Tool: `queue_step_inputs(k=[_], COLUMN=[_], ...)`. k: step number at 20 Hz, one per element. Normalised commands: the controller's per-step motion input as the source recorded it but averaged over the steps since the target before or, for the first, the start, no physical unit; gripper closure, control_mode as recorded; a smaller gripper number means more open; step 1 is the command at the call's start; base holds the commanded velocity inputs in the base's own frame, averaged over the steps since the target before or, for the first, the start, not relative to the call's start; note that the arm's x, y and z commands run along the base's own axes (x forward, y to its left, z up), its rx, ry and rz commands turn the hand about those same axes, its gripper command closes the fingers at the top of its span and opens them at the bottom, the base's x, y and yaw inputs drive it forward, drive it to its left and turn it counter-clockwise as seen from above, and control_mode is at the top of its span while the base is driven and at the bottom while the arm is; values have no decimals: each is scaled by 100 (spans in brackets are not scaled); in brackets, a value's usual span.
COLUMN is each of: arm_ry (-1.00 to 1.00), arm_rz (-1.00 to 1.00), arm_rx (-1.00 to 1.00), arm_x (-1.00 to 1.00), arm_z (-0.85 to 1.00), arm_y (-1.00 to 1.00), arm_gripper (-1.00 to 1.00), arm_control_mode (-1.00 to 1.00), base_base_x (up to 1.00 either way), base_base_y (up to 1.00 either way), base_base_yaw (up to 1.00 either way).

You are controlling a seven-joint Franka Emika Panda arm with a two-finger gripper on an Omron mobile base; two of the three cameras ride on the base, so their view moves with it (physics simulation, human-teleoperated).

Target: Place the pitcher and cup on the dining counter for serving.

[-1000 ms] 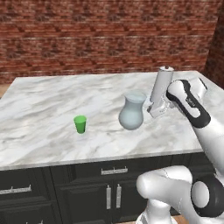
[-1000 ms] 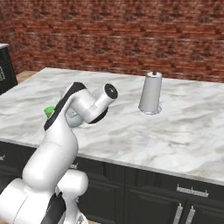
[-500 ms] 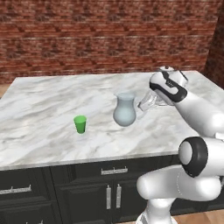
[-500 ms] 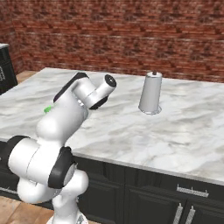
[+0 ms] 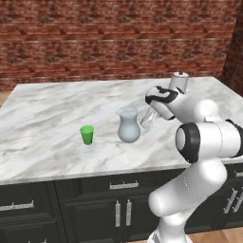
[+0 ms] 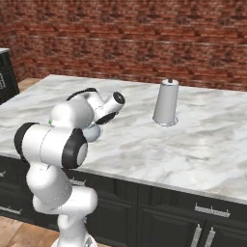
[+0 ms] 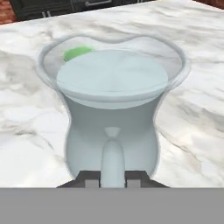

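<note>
The pale blue-grey pitcher (image 5: 128, 126) stands upright on or just above the marble dining counter (image 5: 42, 109), near its middle. My gripper (image 5: 144, 123) reaches it from the right and is shut on the pitcher's handle (image 7: 113, 158). In the hand view the pitcher (image 7: 113, 83) is close and large, with my gripper (image 7: 113, 178) at its handle. The small green cup (image 5: 87, 135) stands upright on the counter a short way left of the pitcher, and shows through the pitcher's rim as a green patch (image 7: 78, 52). In the right base view my arm hides the cup and part of the pitcher.
A tall grey-white cylinder (image 5: 179, 81) (image 6: 166, 102) stands on the counter at the back right, behind my arm. Black cabinets with silver handles (image 5: 123, 186) sit under the marble top. A brick wall (image 5: 118, 38) runs behind the counter.
My gripper has carried the pitcher left and a little toward the front edge, closer to the cup. The arm has folded in over the counter. The cup and the cylinder have not moved.
</note>
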Motion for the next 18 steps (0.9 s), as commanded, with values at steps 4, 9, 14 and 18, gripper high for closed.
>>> queue_step_inputs(k=[4,9,14,18], arm_ry=[0,-3,-10,-5], arm_rz=[1,2,1,3], arm_rx=[-10,-6,0,-1], arm_x=[52,24,-2,-13], arm_z=[-65,-63,-52,-15], arm_y=[16,4,0,6], arm_gripper=[100,100,100,-100], arm_control_mode=[-100,-100,-100,-100], base_base_x=[0,0,0,0], base_base_y=[0,0,0,0], base_base_yaw=[0,0,0,0])
